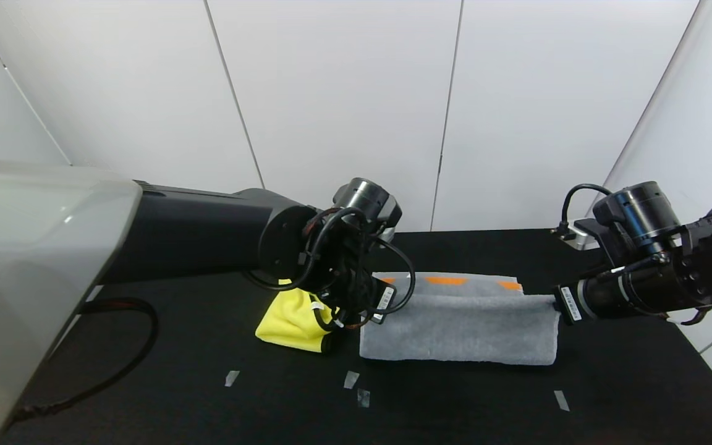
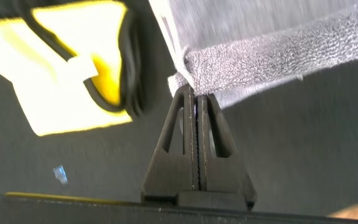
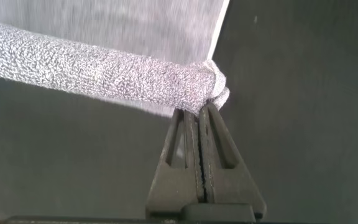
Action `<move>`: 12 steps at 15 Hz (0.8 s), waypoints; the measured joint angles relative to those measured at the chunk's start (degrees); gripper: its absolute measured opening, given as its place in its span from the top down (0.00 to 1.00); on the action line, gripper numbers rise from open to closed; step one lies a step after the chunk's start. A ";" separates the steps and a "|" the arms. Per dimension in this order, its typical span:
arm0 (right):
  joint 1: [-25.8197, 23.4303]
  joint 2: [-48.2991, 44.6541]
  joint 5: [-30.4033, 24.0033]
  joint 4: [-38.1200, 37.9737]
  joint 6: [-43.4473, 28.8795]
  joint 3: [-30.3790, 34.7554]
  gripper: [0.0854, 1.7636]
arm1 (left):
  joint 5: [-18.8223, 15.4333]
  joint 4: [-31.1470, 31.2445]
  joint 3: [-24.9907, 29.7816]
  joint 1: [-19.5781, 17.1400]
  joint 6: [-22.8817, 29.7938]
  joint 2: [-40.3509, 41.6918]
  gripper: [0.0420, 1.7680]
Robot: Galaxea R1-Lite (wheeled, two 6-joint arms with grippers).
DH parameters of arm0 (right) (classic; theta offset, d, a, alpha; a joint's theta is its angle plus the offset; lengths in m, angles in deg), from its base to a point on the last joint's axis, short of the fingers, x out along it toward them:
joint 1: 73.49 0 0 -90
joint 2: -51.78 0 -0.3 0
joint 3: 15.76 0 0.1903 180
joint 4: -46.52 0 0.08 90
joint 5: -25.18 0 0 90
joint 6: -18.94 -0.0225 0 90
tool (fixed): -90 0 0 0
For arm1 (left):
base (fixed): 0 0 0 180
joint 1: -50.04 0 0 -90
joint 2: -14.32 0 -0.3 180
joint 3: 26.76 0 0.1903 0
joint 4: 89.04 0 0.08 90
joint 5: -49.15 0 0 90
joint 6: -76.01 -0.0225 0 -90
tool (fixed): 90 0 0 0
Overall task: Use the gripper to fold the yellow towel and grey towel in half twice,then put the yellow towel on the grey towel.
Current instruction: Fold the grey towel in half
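The grey towel lies across the middle of the black table, its near edge lifted and rolled over toward the back; an orange band shows along its far edge. My left gripper is shut on the grey towel's left corner. My right gripper is shut on the grey towel's right corner, which bunches at the fingertips. The yellow towel sits folded just left of the grey one, partly hidden behind my left wrist; its black trim and white tag show in the left wrist view.
Black table cloth covers the surface. Several small tape marks lie near the front edge. White wall panels stand behind and to the right. A black cable loops over the table at the left.
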 joint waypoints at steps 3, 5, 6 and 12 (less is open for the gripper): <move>-0.88 3.61 0.00 0.00 -1.91 -4.83 0.97 | -0.01 -0.33 -3.41 -1.10 -0.22 -2.18 0.96; -1.35 5.92 0.05 0.04 -2.34 -7.28 0.97 | -0.22 -0.27 -6.70 -1.74 -0.30 -3.93 0.96; -1.49 6.94 0.11 0.04 -2.32 -8.17 0.97 | -0.41 -0.18 -8.30 -2.06 -0.37 -4.94 0.96; -2.71 12.75 -0.24 4.22 -2.38 -11.84 0.97 | -0.90 -0.13 -14.08 -2.58 -0.02 -10.12 0.96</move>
